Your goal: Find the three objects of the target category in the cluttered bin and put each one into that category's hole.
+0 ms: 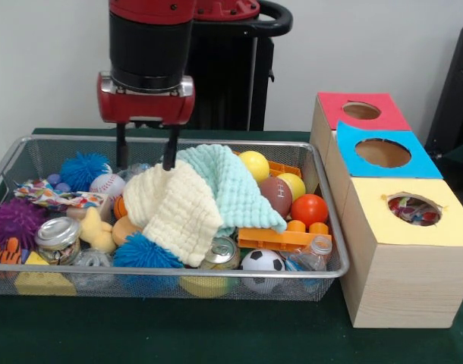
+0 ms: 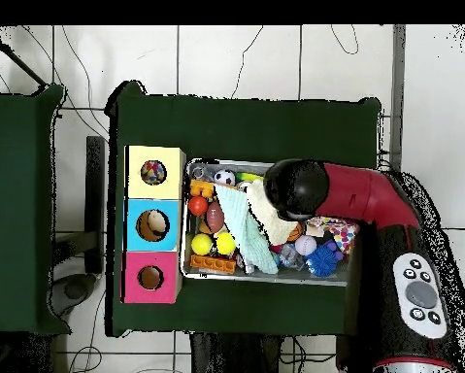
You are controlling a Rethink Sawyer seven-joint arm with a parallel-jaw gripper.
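My gripper [image 1: 146, 165] hangs open over the left half of the wire mesh bin [image 1: 64, 139]. Its fingertips [image 1: 169, 163] hover above the rim; seen from the front, one appears beside the baseball [image 1: 106, 184], the other at the top edge of the cream knitted cloth [image 1: 174, 212]. Nothing is held. A mint cloth [image 1: 231, 186] lies over the middle. To its right lie a yellow ball [image 1: 254, 164], a small football [image 1: 275, 195] and an orange ball [image 1: 309, 209]. A soccer ball [image 1: 262, 263] rests at the front. In the overhead view the arm head [image 2: 294, 189] hides the gripper.
Three boxes stand beside the bin: red-topped [image 1: 360, 111], blue-topped [image 1: 382, 153] and yellow-topped [image 1: 414, 210], whose hole shows colourful items. Blue [image 1: 83, 169] and purple [image 1: 15, 220] spiky balls, cans [image 1: 58, 235], a bottle [image 1: 311, 254] and an orange block [image 1: 273, 239] crowd the bin.
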